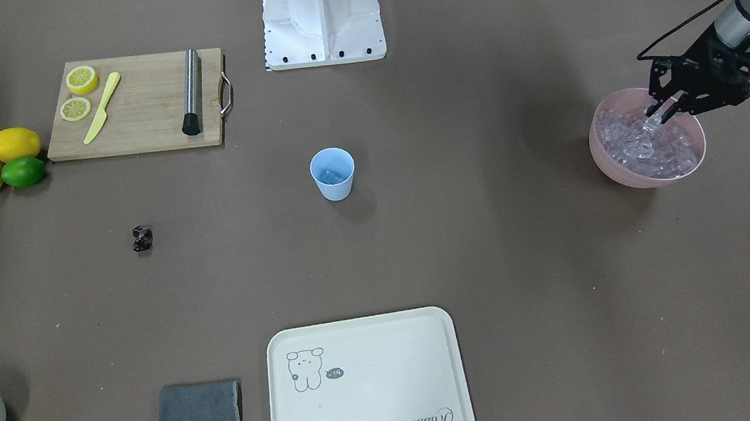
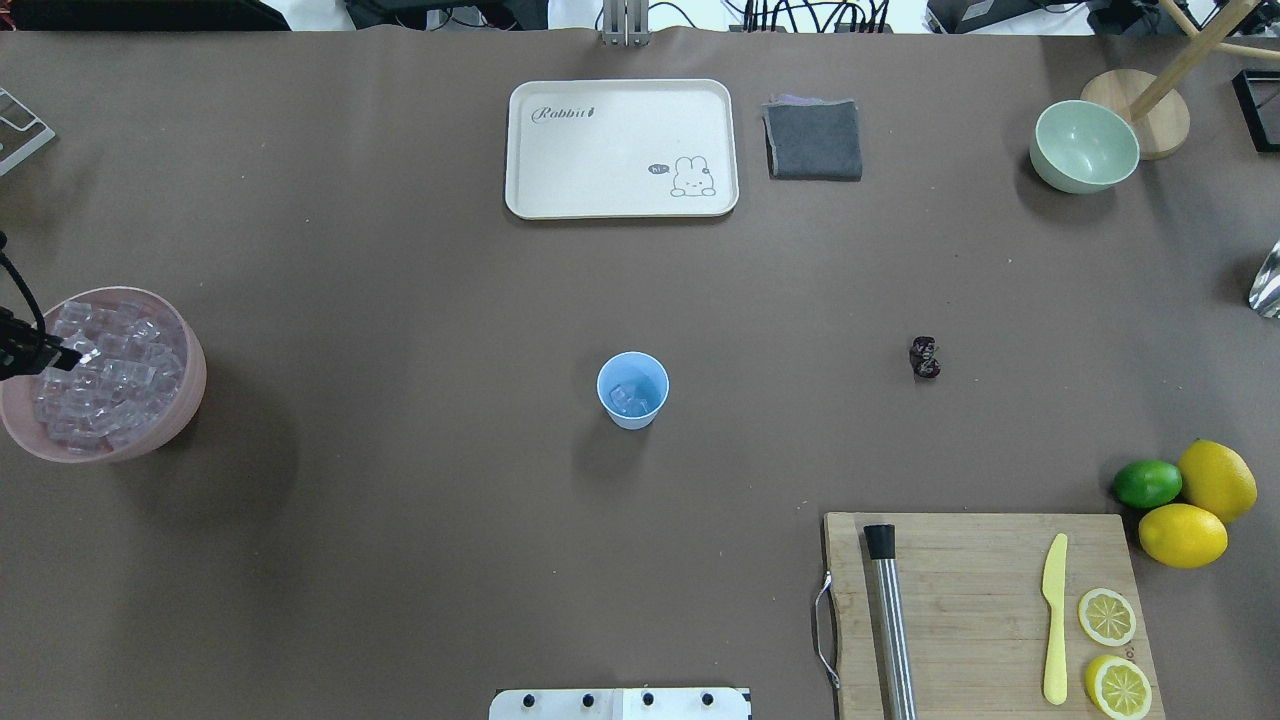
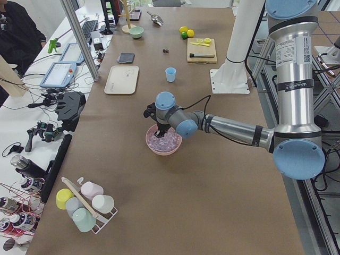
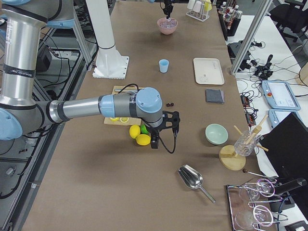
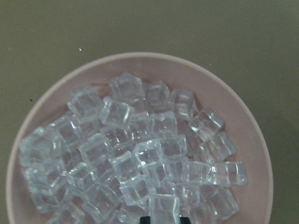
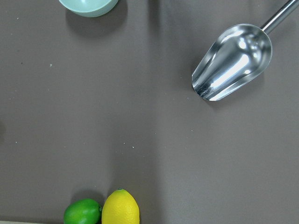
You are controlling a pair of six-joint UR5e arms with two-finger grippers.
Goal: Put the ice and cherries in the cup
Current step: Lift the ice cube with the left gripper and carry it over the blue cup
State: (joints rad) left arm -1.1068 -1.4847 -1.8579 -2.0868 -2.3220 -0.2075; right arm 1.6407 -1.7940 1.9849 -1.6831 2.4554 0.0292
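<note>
left gripper (image 1: 659,116) tips down in wide pink bowl (image 1: 619,170) of clear ice cubes (image 5: 140,158); clamped on a cube. right gripper (image 4: 156,137), seen from side view only: can't tell. Overhead alone shows cubes inside light blue plastic cup (image 2: 650,372); dark glossy cherries (image 2: 925,357) at its 3 o'clock, bowl at 9.

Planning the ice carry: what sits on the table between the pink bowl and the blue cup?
Nothing: in the overhead view the stretch of table from the pink bowl to the cup is bare brown surface.
</note>
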